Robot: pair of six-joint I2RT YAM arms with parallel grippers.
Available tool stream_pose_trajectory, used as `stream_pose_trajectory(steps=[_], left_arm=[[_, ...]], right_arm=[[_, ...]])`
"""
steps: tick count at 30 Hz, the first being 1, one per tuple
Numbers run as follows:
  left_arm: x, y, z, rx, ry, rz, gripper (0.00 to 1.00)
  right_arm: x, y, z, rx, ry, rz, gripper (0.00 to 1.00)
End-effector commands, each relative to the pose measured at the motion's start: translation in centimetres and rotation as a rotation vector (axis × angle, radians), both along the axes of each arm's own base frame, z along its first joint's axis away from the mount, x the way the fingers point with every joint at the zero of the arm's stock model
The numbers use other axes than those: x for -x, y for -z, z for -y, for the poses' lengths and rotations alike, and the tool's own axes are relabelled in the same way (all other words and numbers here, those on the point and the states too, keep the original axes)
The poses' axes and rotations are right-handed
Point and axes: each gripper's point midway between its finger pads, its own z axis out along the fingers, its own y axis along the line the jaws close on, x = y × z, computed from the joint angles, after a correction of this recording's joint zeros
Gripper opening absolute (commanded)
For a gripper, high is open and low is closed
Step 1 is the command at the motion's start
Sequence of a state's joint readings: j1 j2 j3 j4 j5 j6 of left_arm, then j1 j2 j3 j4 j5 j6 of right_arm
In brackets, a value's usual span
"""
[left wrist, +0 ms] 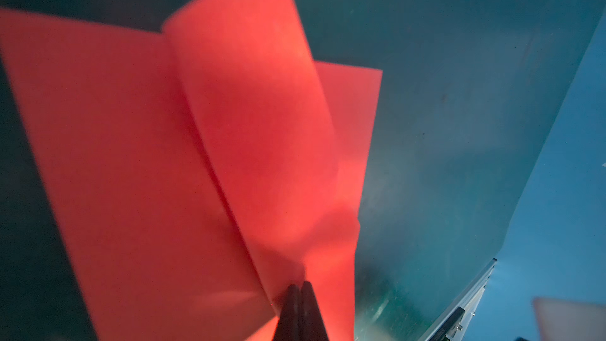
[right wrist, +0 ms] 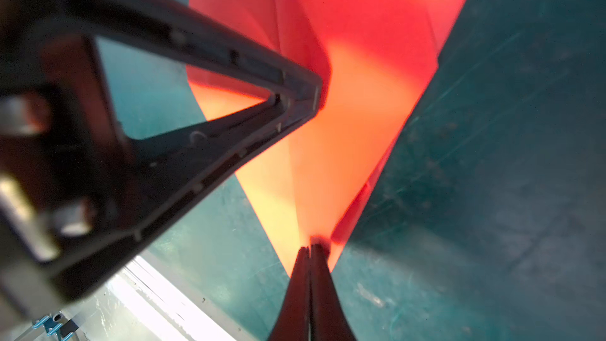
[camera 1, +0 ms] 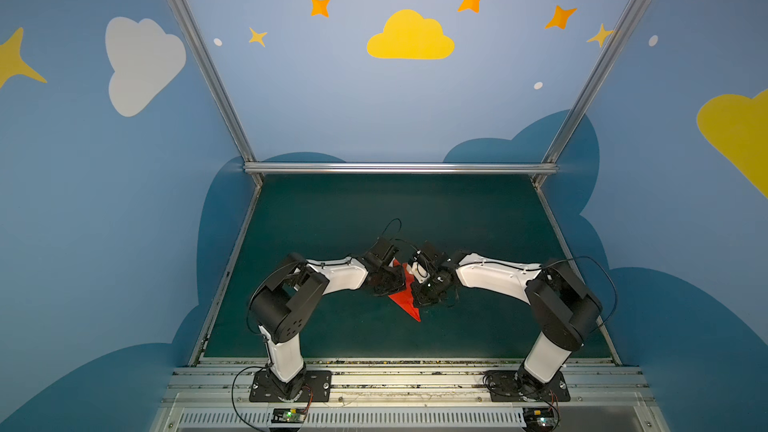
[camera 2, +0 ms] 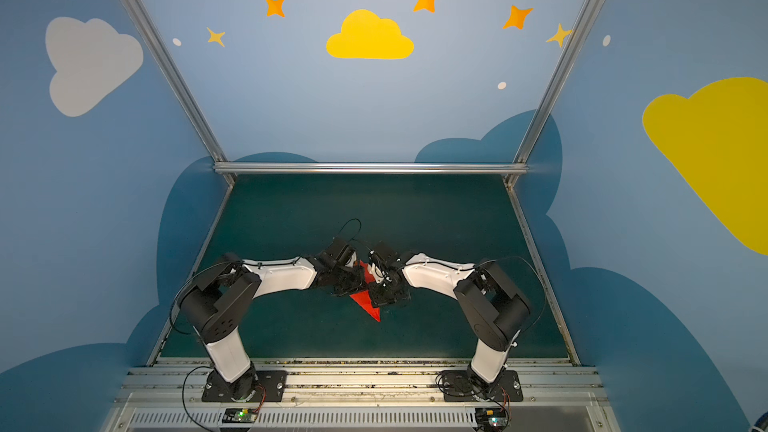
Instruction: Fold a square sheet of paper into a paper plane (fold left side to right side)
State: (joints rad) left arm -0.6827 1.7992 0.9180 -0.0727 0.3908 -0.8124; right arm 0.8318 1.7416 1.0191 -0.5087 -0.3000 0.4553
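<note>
The paper plane [camera 1: 405, 305], a creased red dart, sits mid-tabletop [camera 1: 374, 209] between both arms, with its nose pointing near and right. The left hand [left wrist: 300, 287] is closed, pinching the plane's centre fold. The right hand [right wrist: 311, 248] is closed on the paper nearer the nose, apparently on the same fold.

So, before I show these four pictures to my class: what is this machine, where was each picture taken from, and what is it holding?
Two robot arms stand bolted at the near edge of a green table. Two pictures look down from overhead and are almost identical. The other two come from a camera on each arm's wrist. The only item is a red paper plane, already folded and creased. The left hand and the right hand are each pinched shut on it.
</note>
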Motion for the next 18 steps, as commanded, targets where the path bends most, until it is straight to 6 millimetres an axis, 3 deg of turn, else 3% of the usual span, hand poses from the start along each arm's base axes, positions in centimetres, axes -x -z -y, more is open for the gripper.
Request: stream_pose_trajectory(steps=[1, 10, 18], left_arm=[[1.0, 2.6, -1.6, -0.093, -0.013, -0.059, 0.03], [0.8, 2.1, -1.4, -0.085, -0.011, -0.051, 0.04], [0.0, -1.3, -0.7, -0.036, 0.011, 0.007, 0.03]], right_arm=[[0.4, 1.0, 0.5, 0.018, -0.003, -0.023, 0.00], [0.8, 2.2, 0.8, 0.036, -0.002, -0.046, 0.00], [1.4, 3.6, 1.8, 0.068, 0.008, -0.064, 0.00]])
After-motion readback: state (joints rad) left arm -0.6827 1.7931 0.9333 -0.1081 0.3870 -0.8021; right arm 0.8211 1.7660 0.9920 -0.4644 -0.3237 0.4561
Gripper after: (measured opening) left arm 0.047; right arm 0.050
